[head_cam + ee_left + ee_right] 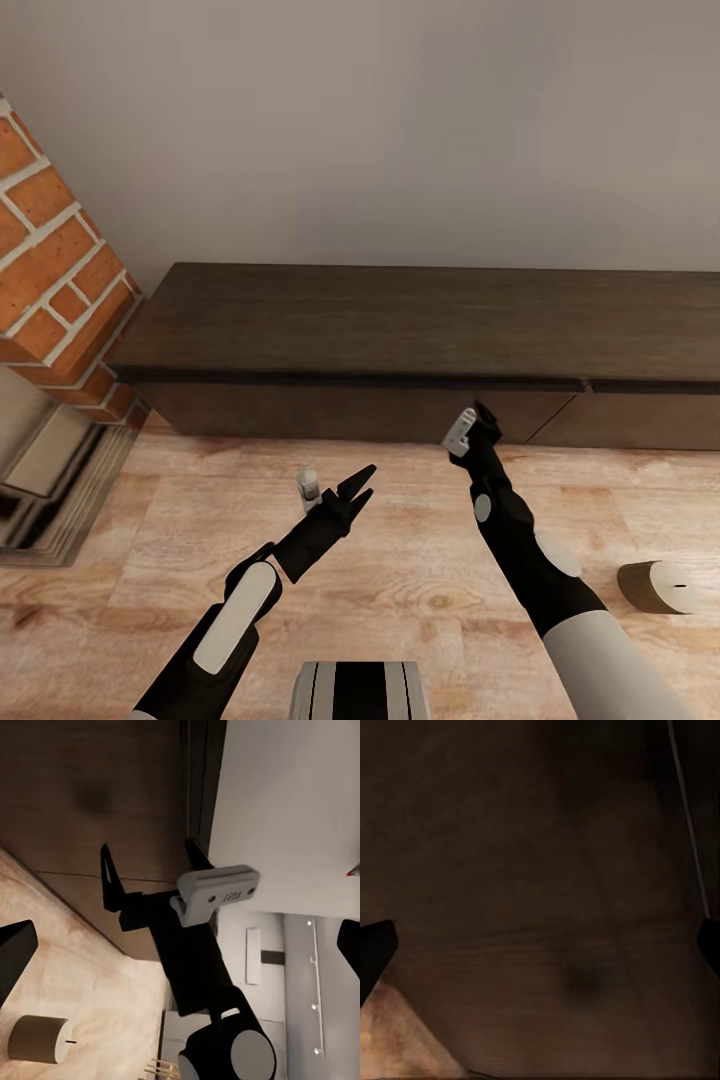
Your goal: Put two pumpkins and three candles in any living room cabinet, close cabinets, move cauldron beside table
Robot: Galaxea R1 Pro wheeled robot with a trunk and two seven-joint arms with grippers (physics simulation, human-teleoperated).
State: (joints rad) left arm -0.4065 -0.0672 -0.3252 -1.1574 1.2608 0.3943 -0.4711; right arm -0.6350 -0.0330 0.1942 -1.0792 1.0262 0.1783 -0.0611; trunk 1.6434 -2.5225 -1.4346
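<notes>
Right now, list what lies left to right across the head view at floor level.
Brick fireplace → left tool → right tool → candle standing upright on the wooden floor.

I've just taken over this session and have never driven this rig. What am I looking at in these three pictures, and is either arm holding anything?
The large picture comes from the robot's head, looking down over its two black arms. Ahead is the long dark cabinet against the wall, its fronts shut as far as this view shows, with a brick fireplace to the left. One candle stands upright on the wood floor by the right arm.

The other two pictures come from cameras at the wrists. The left wrist view looks across at the right gripper, open and empty near the cabinet front, with the candle behind. The right wrist view is close to the dark wood. The left gripper is open and empty too.
</notes>
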